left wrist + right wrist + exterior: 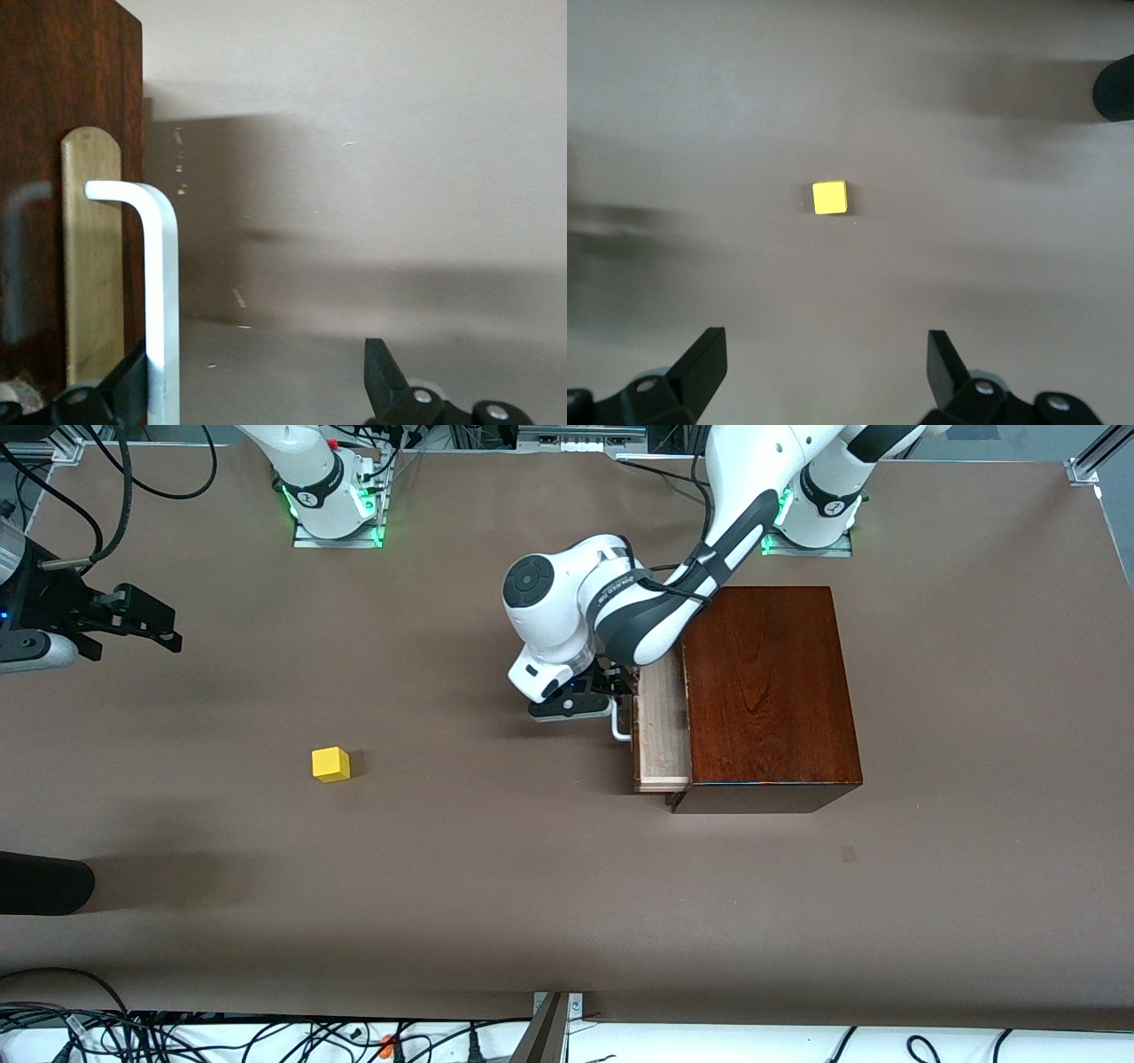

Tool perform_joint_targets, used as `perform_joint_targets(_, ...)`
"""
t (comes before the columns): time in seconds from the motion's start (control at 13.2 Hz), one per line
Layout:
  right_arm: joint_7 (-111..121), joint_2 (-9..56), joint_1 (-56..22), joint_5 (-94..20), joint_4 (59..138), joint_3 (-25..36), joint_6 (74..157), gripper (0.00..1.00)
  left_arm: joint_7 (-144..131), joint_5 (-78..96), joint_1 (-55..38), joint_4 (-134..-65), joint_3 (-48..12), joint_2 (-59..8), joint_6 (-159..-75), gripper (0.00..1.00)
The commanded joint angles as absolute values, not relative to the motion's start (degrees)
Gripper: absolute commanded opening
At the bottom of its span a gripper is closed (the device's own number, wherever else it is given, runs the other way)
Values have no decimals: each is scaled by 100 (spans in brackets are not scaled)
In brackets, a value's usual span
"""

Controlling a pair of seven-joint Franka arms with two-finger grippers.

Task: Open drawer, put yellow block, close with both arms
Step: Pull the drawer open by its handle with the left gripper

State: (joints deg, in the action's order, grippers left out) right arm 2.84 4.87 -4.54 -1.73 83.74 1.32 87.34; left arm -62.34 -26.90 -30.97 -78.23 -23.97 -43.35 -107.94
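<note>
With the drawer (663, 731) partly pulled out, its handle (159, 292) is flanked by the released left gripper (611, 691), while the yellow block (330, 764) must next be grasped by the released right gripper (824, 372) above it.

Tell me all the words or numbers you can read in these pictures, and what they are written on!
Small light lettering on a dark grey band of the left arm above the pale wooden drawer: too small and blurred to read.
Round marks on the two white arm bases: symbols only, no readable words.
Glossy reddish-brown wooden box, small yellow cube, white U-shaped handle, brown table: no text.
</note>
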Motion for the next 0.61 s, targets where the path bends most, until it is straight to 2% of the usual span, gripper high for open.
perform_joint_targets(0.0,316,527,-396,-246,8253,114,8684,100,-6460,-2707,-3418,-7076,-2487,-4834,-11030,100)
perform_joint_targets(0.53,316,527,-396,-246,8253,114,8684,100,-6583,-2707,-3665,-6540,-2487,-5133,-11039,100)
